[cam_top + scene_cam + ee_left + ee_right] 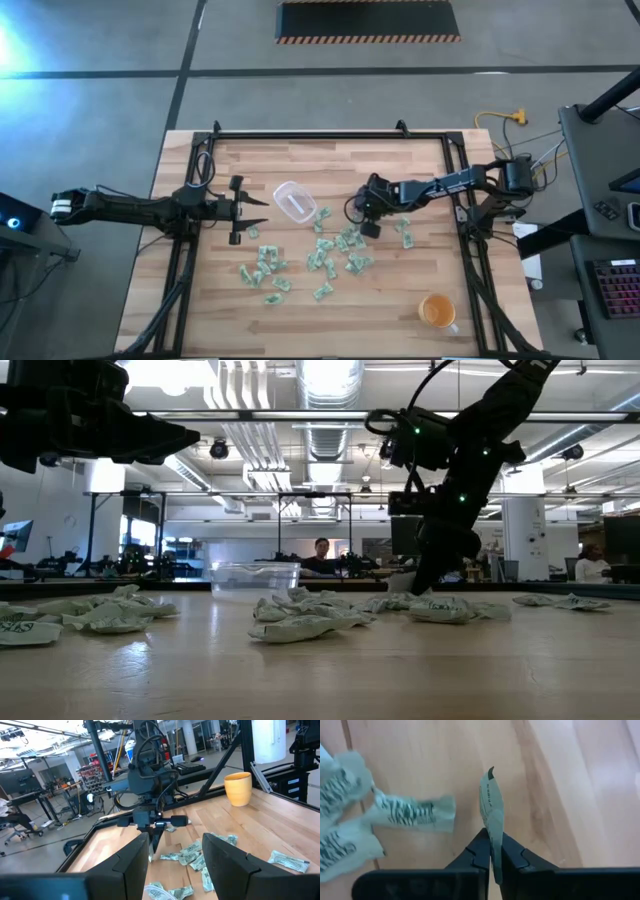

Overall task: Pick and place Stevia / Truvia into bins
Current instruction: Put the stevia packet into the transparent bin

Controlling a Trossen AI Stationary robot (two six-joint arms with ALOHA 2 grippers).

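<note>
Several pale green and white Stevia packets (330,255) lie flat and scattered on the wooden table's middle. They also show in the low view (300,625). The clear bin (295,201) stands on its base just behind them (255,575). My right gripper (493,847) slants down over the packets' far right part (365,218) and is shut on one packet (490,805). My left gripper (175,865) waits open and level at the table's left (250,210), with nothing between its fingers. My right gripper pinches one packet between its two fingers (477,852), which press on the packet's two flat faces at its near end (494,840). The fingers slant down from the table's right side. The packet stands edge-on, its free end (489,777) sticking out past the fingertips toward the tabletop.
An orange cup (437,311) stands near the table's front right corner (237,789). A black frame (330,135) runs round the table's edges. Two more packets (415,812) lie close beside the held one. Bare wood lies along the far side.
</note>
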